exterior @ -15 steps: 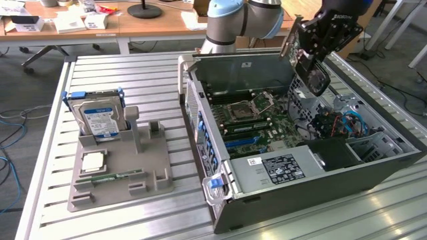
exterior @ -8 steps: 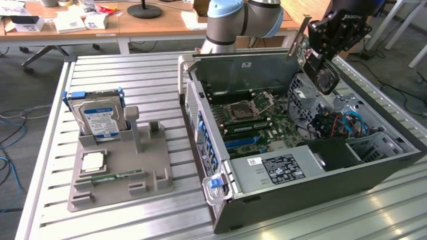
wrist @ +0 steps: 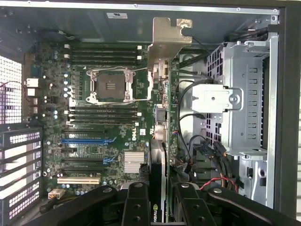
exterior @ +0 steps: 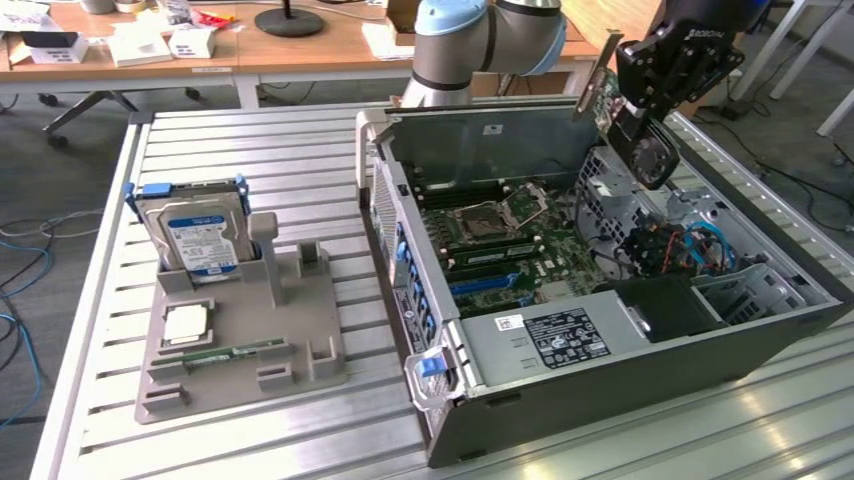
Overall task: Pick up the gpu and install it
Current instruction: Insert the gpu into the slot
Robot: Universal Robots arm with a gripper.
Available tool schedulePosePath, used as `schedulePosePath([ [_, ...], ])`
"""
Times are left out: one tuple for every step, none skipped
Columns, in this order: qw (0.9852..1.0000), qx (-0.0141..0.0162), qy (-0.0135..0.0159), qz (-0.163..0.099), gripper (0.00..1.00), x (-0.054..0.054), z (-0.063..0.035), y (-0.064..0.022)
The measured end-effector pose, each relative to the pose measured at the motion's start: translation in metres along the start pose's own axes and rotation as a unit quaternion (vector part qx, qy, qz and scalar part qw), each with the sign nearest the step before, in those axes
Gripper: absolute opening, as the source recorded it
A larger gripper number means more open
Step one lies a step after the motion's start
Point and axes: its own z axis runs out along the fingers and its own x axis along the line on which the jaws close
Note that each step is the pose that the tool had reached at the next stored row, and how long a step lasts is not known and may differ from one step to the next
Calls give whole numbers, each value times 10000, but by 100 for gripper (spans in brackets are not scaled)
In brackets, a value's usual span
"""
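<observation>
The gpu [exterior: 653, 155], a dark card with a round black fan and a silver end bracket [exterior: 598, 72], hangs tilted in the air over the open computer case [exterior: 747, 345]. My gripper [exterior: 638, 118] is shut on its upper edge. In the wrist view the gpu [wrist: 160, 141] appears edge-on between my black fingers [wrist: 136, 205], with its bracket [wrist: 165, 42] pointing toward the top of the picture. Below it lies the motherboard [wrist: 117, 117] with its blue and black expansion slots [wrist: 87, 140]. The card is well above the board and touches nothing.
A drive cage [wrist: 244, 103] and loose cables [wrist: 193, 146] sit beside the card inside the case. The power supply [exterior: 561, 335] fills the near end. On the exterior view's left, a grey holder [exterior: 247, 340] carries a hard drive [exterior: 200, 235] and a memory stick [exterior: 234, 353].
</observation>
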Motion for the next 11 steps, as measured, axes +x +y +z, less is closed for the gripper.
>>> schedulePosePath([
  [10000, 0, 0, 0, 26, 0, 0, 0],
  [10000, 0, 0, 0, 26, 0, 0, 0],
  [10000, 0, 0, 0, 26, 0, 0, 0],
  [10000, 0, 0, 0, 26, 0, 0, 0],
  [10000, 0, 0, 0, 26, 0, 0, 0],
  [10000, 0, 0, -6, 26, 0, 0, 0],
  [10000, 0, 2, -38, 26, 0, 0, 0],
  [9999, 0, 6, -101, 26, 0, 0, 0],
  [9998, -1, 12, -191, 26, 0, 1, 0],
  [9996, -1, 18, -283, 26, 0, 2, 0],
  [9993, -2, 24, -373, 26, 0, 3, 0],
])
